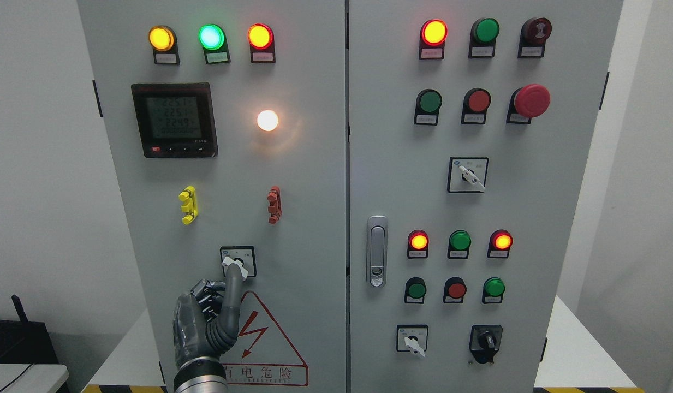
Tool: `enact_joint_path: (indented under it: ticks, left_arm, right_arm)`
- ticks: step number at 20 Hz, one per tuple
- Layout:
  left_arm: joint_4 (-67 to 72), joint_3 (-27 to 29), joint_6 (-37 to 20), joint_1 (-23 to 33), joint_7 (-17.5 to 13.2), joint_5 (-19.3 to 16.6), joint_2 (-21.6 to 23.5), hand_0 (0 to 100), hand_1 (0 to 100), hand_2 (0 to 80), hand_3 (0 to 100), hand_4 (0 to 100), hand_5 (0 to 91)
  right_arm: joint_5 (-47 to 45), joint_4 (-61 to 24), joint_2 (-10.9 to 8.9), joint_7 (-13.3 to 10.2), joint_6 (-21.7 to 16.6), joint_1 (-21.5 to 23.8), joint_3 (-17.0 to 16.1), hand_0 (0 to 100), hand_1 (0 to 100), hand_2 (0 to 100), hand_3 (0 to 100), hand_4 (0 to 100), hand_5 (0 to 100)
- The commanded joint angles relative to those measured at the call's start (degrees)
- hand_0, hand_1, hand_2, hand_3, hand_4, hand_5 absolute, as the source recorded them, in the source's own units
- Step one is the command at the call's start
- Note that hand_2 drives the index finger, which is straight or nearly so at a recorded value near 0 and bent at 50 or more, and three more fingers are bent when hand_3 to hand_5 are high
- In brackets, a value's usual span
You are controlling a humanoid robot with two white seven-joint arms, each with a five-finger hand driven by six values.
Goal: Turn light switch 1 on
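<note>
On the left cabinet door, a small rotary switch (238, 261) with a white knob sits on a black-framed plate above the warning triangle. My left hand (219, 297) comes up from the bottom edge below it. Its index finger (233, 289) is stretched out and its tip touches the knob's lower left side, while the other fingers are curled into the palm. The knob points up and to the left. Higher on the same door, a round white lamp (267, 120) glows brightly. My right hand does not show.
The left door also has a digital meter (174, 120), three lit indicator lamps (210, 37), and yellow (188, 204) and red (274, 204) clips. The right door carries a latch handle (376, 251), push buttons, a red emergency stop (530, 100) and more rotary switches (467, 174).
</note>
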Motion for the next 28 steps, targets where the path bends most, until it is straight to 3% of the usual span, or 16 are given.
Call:
enact_joint_path:
  ticks: [1, 6, 10, 14, 17, 18, 24, 28]
  left_arm:
    - [-3.6, 1.9, -2.0, 2.9, -1.0, -0.1, 0.3, 16, 28, 63.8, 98, 96, 86.4]
    - [-3.7, 7.4, -9.7, 7.4, -7.4, -0.2, 0.8, 13, 30, 64.7, 98, 96, 86.5]
    - [-3.6, 15.3, -20.9, 15.8, -15.6, -0.3, 2.0, 8, 30, 64.6, 98, 96, 85.8]
    - [-2.7, 24.6, -30.9, 26.5, -22.6, 0.1, 3.7, 2, 24, 56.1, 92, 93, 83.9]
    - [1.4, 33.6, -36.6, 32.2, -25.9, 1.6, 4.5, 0, 18, 46.5, 82, 88, 67.0]
    - [3.3, 36.6, -38.5, 33.9, -27.2, 2.6, 4.9, 0, 15, 42.3, 76, 84, 56.8]
    - [24.5, 52.2, -51.6, 38.5, -34.8, 7.1, 5.4, 0, 10, 30.9, 58, 65, 39.0]
    - [44.0, 55.7, -60.1, 40.3, -35.8, 7.0, 5.9, 0, 7, 26.4, 49, 58, 33.7]
  right_arm:
    - [-1.5, 0.0, 0.00, 0.0, 0.0, 0.0, 1.1, 12, 39, 0, 0, 0, 0]
    - [-1.5, 0.0, 0.00, 0.0, 0.0, 0.0, 1.1, 12, 39, 0, 0, 0, 0]
    - [-1.5, 0.0, 0.00, 0.0, 0.0, 0.0, 1.1, 12, 39, 0, 0, 0, 0]
    - [-1.5, 0.0, 0.00, 0.0, 0.0, 0.0, 1.1, 12, 39, 0, 0, 0, 0]
    - [-1.5, 0.0, 0.00, 0.0, 0.0, 0.0, 1.1, 12, 39, 0, 0, 0, 0]
    - [-1.5, 0.0, 0.00, 0.0, 0.0, 0.0, 1.1, 12, 39, 0, 0, 0, 0]
    - [-1.5, 0.0, 0.00, 0.0, 0.0, 0.0, 1.1, 12, 39, 0, 0, 0, 0]
    - [-1.5, 0.0, 0.00, 0.0, 0.0, 0.0, 1.1, 12, 39, 0, 0, 0, 0]
